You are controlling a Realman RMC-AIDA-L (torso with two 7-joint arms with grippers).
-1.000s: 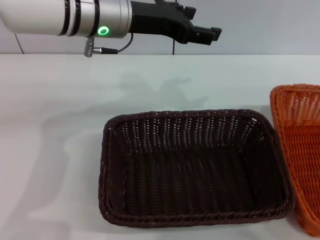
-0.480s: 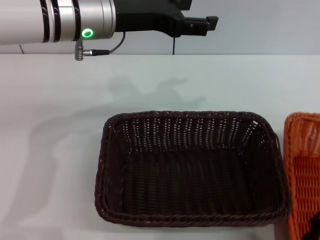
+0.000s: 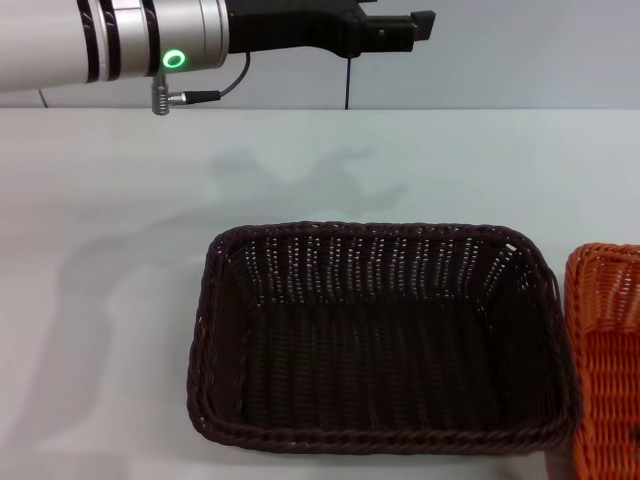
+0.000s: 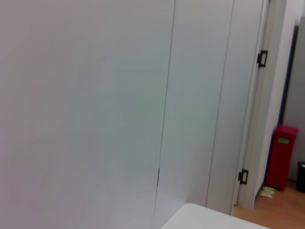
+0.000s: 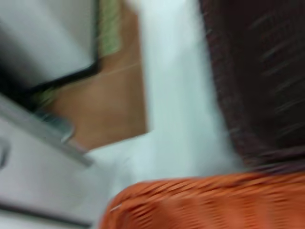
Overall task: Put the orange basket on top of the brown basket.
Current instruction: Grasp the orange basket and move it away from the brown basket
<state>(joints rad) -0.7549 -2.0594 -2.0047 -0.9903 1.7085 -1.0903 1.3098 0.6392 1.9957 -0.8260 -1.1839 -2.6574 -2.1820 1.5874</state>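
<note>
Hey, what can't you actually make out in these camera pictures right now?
- Bright orange woven wicker basket: cut off by the head view's right and bottom edges; motion-blurred in the right wrist view.
- Right gripper: in no view, so any grasp is unknown.
- Left gripper: raised at the head view's top edge; finger gap unreadable.
- Dark brown woven wicker basket: smeared in the right wrist view.
- Left wrist view: mostly wall and door.

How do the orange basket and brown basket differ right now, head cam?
Colour: the orange basket is bright orange, the brown basket is near-black brown. Framing: the brown basket shows whole at the centre of the table, while the orange basket is cut off at the right edge. Position: the orange one sits beside the brown one, not on top of it. Both are rectangular woven trays with braided rims, and the brown one is empty.
</note>
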